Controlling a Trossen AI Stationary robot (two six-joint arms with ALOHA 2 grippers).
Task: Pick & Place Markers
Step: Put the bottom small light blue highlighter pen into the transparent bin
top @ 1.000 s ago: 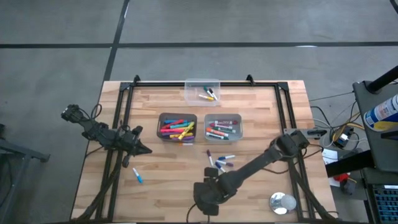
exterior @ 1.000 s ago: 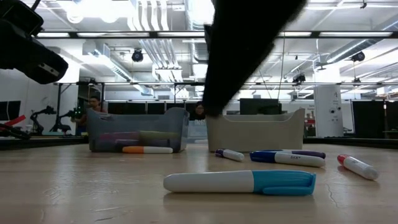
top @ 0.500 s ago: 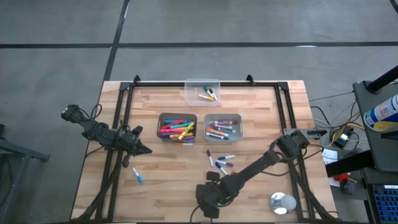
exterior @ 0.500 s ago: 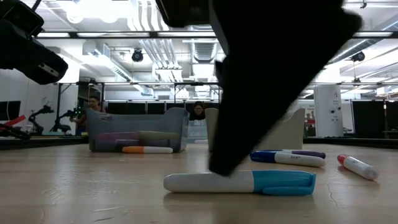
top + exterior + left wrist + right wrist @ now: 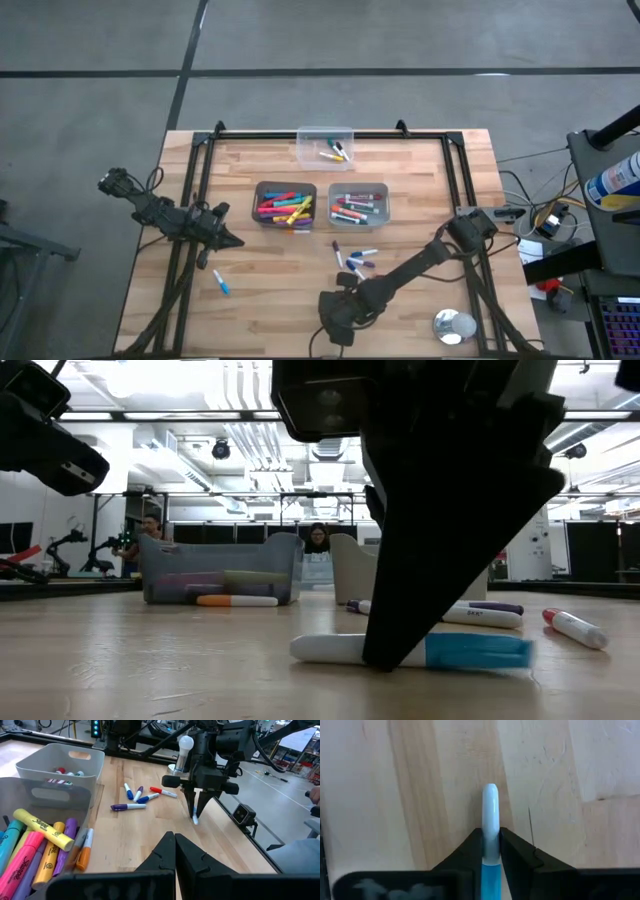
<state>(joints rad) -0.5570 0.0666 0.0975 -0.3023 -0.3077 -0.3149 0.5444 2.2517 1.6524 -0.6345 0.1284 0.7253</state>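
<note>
Marker [image 5: 489, 825], white barrel with blue cap, sits between my right gripper's [image 5: 490, 851] jaws, which press both its sides, low on the worktop [image 5: 270, 275] near the 6 o'clock edge. Bare wood lies toward 9 o'clock. My left gripper [image 5: 174, 851] waits at 9 o'clock, jaws together. Two grey bins [image 5: 285, 204] at centre hold coloured markers; a clear tub [image 5: 325, 146] at 12 o'clock holds a few.

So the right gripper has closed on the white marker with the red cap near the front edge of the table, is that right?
Not quite: the cap is blue, not red. The right wrist view shows the right gripper closed on the white marker, with blue showing between the fingers, and the low view shows the blue cap. The rest holds: it lies near the front edge of the table.
</note>
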